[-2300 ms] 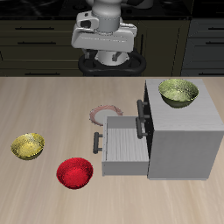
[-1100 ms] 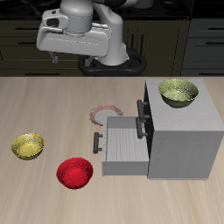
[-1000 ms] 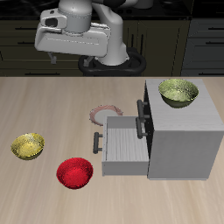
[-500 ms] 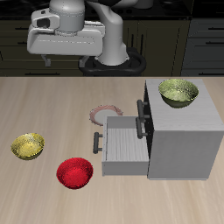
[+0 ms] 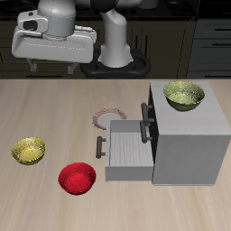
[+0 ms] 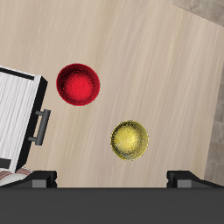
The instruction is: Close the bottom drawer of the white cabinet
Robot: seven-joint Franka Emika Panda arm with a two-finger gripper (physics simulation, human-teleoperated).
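Well below our gripper (image 5: pixel 52 65), which hangs high with its fingers spread and nothing between them, the bottom drawer (image 5: pixel 128 150) juts out of the white cabinet (image 5: pixel 188 135), off to one side. We judge this height lets us drop outside the drawer's front and push it home.

We see a pale grey-white cabinet (image 5: pixel 185 140) with dark handles, a red bowl (image 5: pixel 78 178), two yellow-olive bowls (image 5: pixel 28 151) (image 5: pixel 184 95), and a light wood-grain table (image 5: pixel 45 108).
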